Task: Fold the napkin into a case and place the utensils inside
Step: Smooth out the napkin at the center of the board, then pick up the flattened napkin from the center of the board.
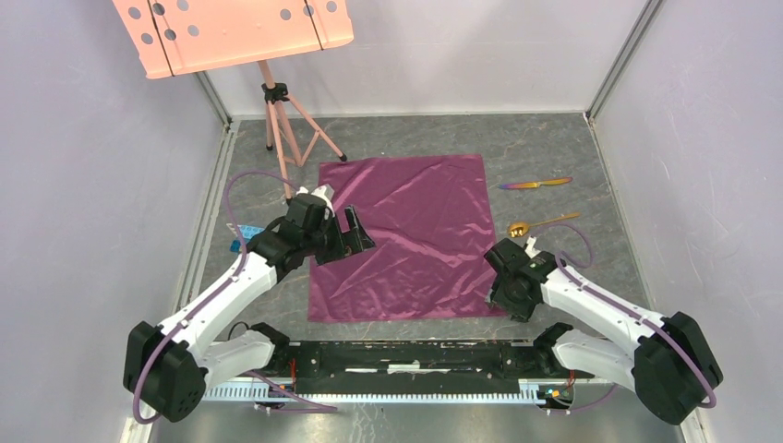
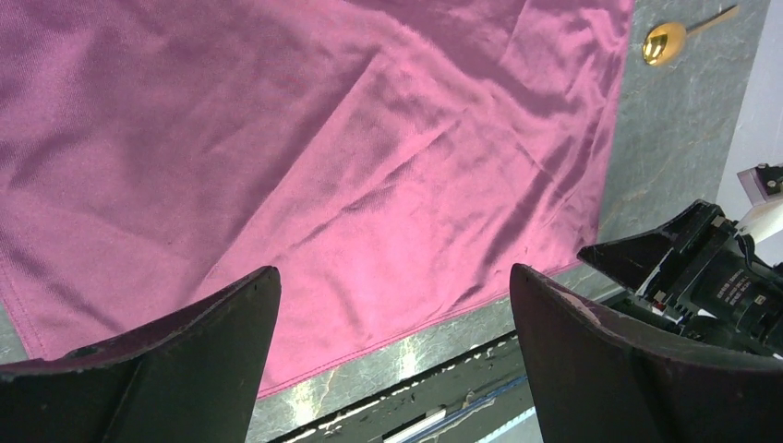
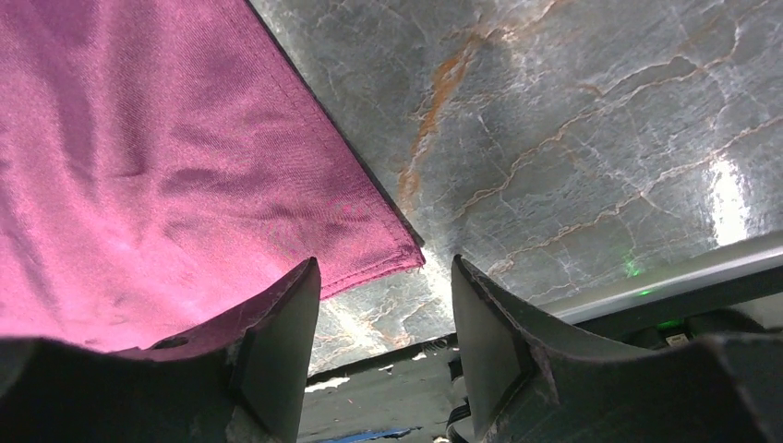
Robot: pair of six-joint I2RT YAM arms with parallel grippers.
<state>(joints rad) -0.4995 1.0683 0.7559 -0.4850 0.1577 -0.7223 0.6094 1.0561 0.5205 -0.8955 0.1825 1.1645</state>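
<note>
Nearest the arm bases, the right gripper (image 3: 383, 277), jaws half-open, straddles the flat napkin's (image 1: 406, 235) five-o'clock corner. The left gripper (image 2: 395, 286) gapes wide at nine o'clock. Folding looks unstarted; next pinch, lift, fold. Spoon (image 1: 540, 224) and knife (image 1: 536, 184) lie at two o'clock.
</note>
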